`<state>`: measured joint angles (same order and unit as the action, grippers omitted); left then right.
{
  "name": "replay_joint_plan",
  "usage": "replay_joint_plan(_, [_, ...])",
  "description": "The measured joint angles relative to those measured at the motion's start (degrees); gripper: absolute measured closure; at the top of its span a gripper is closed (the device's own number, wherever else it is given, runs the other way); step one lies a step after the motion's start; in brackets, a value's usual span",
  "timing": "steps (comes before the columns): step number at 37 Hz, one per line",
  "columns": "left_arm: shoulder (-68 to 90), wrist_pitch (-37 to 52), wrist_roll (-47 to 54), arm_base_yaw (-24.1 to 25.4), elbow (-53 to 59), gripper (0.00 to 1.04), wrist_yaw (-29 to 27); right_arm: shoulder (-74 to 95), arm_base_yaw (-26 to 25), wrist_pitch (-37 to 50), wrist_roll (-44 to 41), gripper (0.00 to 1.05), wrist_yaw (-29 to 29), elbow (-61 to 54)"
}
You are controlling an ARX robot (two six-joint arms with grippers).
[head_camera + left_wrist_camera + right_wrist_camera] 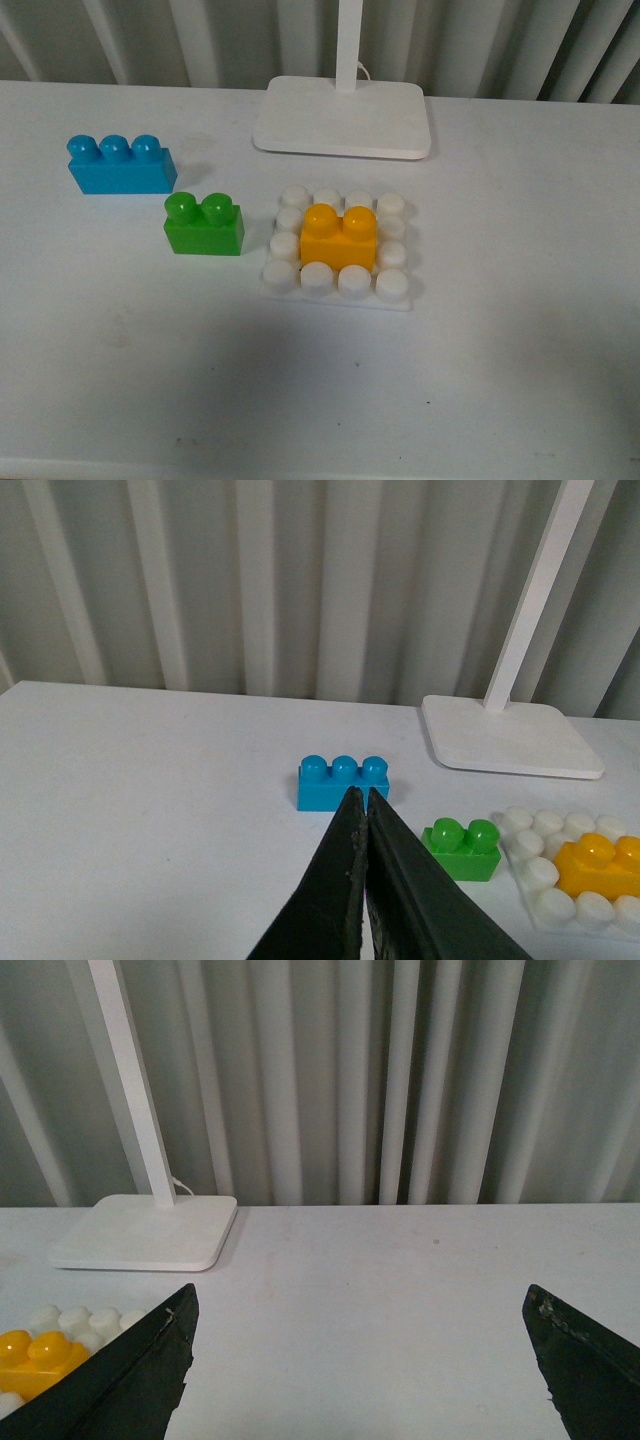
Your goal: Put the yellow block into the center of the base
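Note:
The yellow block (pixel 339 237) sits upright on the middle studs of the white studded base (pixel 392 287), ringed by white studs. Neither arm shows in the front view. In the left wrist view my left gripper (pixel 360 793) is shut and empty, its tips in front of the blue brick (pixel 343 781), with the yellow block (pixel 600 865) and base (pixel 548 905) off to one side. In the right wrist view my right gripper (pixel 362 1302) is wide open and empty above bare table; the yellow block (pixel 38 1358) and base (pixel 75 1318) show at the picture's edge.
A green two-stud brick (pixel 204 226) stands just left of the base. A blue three-stud brick (pixel 121 166) lies further back left. A white lamp foot (pixel 343 118) with a pole stands behind the base. A ribbed grey curtain backs the table.

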<state>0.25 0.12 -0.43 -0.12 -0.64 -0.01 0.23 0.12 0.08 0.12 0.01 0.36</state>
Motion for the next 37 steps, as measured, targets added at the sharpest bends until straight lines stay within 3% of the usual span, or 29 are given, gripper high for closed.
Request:
replay_joint_plan(2, [0.0,0.0,0.0,0.0,0.0,0.99,0.0,0.0,0.0,0.0,0.0,0.09,0.0,0.0])
replay_joint_plan(8, [0.0,0.0,0.0,0.0,0.0,0.76,0.0,0.0,0.0,0.0,0.0,0.09,0.0,0.0])
replay_joint_plan(18, [0.0,0.0,0.0,0.0,0.0,0.24,0.0,0.0,0.0,0.0,0.0,0.09,0.0,0.0])
replay_joint_plan(23, [0.0,0.0,0.0,0.0,0.0,0.05,0.0,0.0,0.0,0.0,0.0,0.09,0.0,0.0])
replay_joint_plan(37, [0.0,0.0,0.1,0.0,0.0,0.06,0.0,0.0,0.0,0.0,0.0,0.09,0.0,0.0])
